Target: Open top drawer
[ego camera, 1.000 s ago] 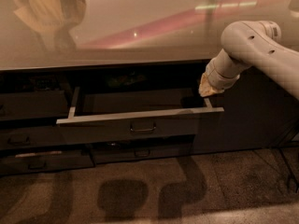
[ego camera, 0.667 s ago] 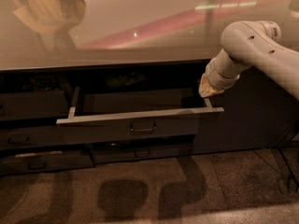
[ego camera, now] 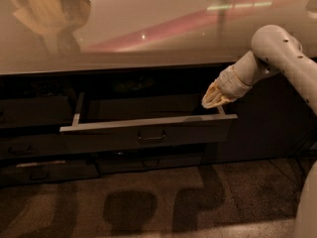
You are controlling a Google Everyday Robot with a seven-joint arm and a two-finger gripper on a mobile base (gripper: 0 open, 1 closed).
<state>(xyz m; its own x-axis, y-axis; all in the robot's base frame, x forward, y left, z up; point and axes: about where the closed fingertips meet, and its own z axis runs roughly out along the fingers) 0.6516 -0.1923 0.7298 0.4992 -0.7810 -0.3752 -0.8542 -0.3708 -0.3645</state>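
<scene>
Little has shifted since a second ago: the top drawer [ego camera: 119, 135] stands pulled out beneath the counter [ego camera: 148, 43], its long axis left to right, its front and small handle [ego camera: 151, 137] facing the camera. The gripper [ego camera: 212, 101] hovers just above its right end; it is closed.

The top drawer [ego camera: 109, 139] is showing dark grey with a paler rim. Right of centre, the gripper [ego camera: 213, 100] is showing cream, the arm [ego camera: 277, 48] white, the countertop [ego camera: 148, 24] beige with a pink streak.
</scene>
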